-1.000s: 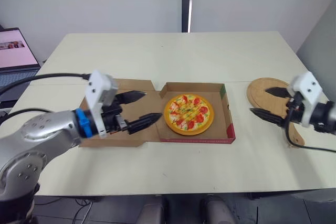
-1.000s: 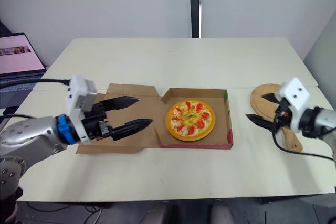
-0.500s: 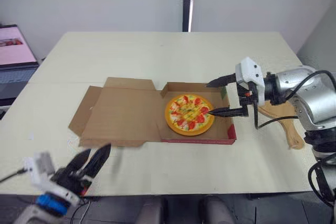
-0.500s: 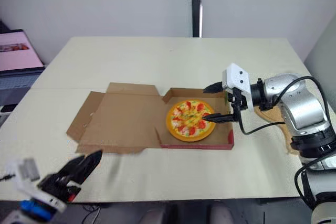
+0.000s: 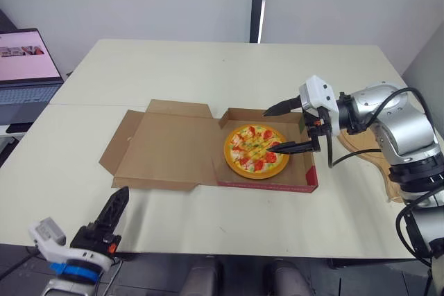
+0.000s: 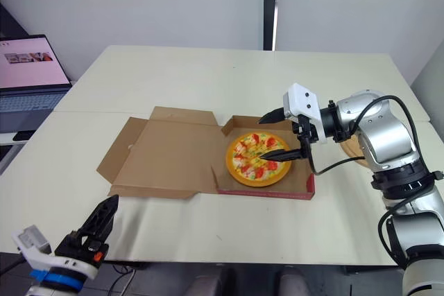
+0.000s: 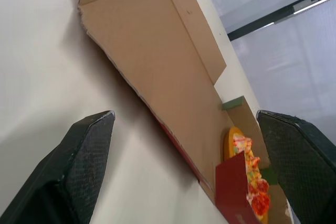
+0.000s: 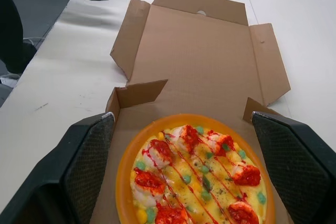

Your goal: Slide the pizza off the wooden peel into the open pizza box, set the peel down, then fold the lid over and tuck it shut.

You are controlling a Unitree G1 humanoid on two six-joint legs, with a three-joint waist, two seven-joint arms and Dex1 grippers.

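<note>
White table: pizza (image 5: 256, 149) sits in the box (image 5: 267, 184), peel (image 5: 364, 150) parked at the right. Right gripper (image 5: 269, 130) swung from the peel to over the pizza, fingers apart. Left gripper (image 5: 119, 202) (also apart) dropped low at the near table edge, so the lid (image 5: 170, 147) is still unfolded.

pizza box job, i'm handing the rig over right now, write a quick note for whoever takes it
Left pincer: open, holding nothing, low at the near edge of the table, apart from the box.
Right pincer: open, holding nothing, hovering over the pizza.
Pizza sits in the pizza box. Wooden peel lies on the table to the right of the box.
Done: pizza in, peel down.
Left: fold the lid, now lying flat open to the left, over and tuck it shut.
</note>
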